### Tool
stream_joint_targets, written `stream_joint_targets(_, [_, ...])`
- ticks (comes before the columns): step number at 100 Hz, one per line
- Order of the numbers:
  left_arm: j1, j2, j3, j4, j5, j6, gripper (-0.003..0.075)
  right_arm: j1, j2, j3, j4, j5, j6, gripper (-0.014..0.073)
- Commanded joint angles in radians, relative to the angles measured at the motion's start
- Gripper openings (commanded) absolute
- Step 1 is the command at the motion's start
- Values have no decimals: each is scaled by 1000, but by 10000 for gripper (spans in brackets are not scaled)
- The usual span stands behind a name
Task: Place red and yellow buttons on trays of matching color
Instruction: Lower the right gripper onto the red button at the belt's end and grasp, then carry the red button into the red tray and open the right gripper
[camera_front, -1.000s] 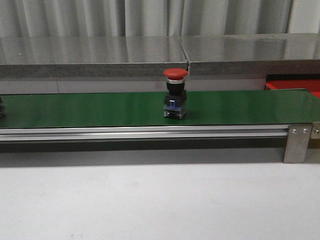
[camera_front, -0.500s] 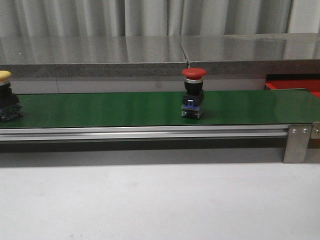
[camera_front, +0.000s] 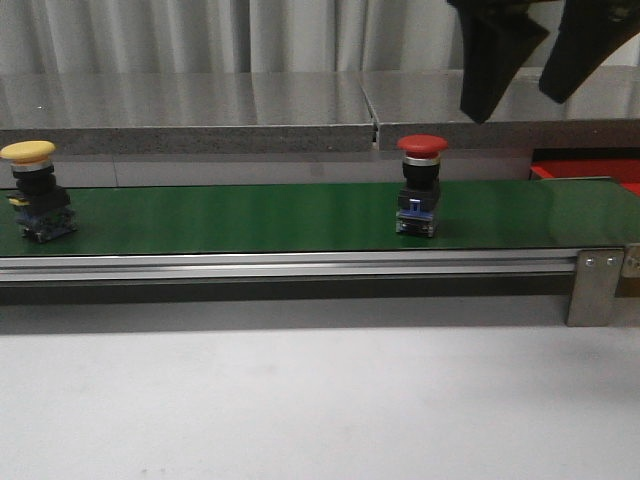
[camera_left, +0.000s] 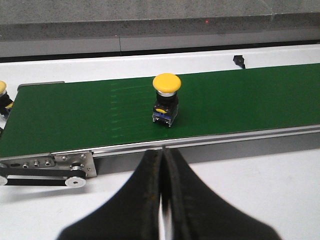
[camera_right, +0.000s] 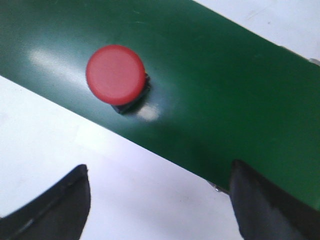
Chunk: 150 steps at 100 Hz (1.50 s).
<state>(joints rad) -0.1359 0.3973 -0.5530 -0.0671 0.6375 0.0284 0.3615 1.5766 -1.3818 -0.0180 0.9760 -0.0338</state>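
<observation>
Red button (camera_front: 421, 185) upright on green belt (camera_front: 250, 215); yellow button (camera_front: 34, 190) at belt's left end. Right hand (camera_front: 545, 85) spread wide above red button, not touching. Left hand (camera_left: 162, 200) pressed together, empty.

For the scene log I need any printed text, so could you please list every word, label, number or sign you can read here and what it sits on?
None can be read.
Red button: a blue patch on its base, too blurred to tell whether it is a label.
Yellow button: a small yellow-and-blue patch on its base, too small to tell.
Green belt, right gripper, left gripper: no markings.
</observation>
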Motion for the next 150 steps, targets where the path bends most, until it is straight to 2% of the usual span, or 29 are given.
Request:
stream_joint_targets(1, [-8, 7, -25, -13, -68, -10, -19, 3, 26, -93, 40, 22, -49, 573])
stream_joint_targets(15, [-8, 7, -25, -13, -68, -10, -19, 3, 115, -175, 67, 66, -68, 573])
stream_joint_targets(45, [-8, 7, -25, -13, -68, -10, -19, 3, 222, -240, 37, 32, -70, 549])
stream_joint_targets(50, [-8, 7, -25, -13, -70, -10, -19, 2, 230, -239, 28, 28, -70, 491])
stream_joint_targets(63, [-8, 7, -25, -13, -70, -10, -19, -7, 232, -239, 30, 23, -69, 239])
stream_joint_targets(71, [-8, 7, -25, -13, -70, -10, -19, -15, 224, -239, 30, 23, -68, 178])
stream_joint_targets(97, [-8, 7, -25, -13, -70, -10, -19, -97, 153, -239, 29, 5, -60, 178])
stream_joint_targets(129, [-8, 7, -25, -13, -70, -10, -19, -351, 132, -238, -16, 1, -59, 169])
stream_joint_targets(150, [-8, 7, -25, -13, -70, -10, -19, -490, 152, -238, -8, -53, -8, 170])
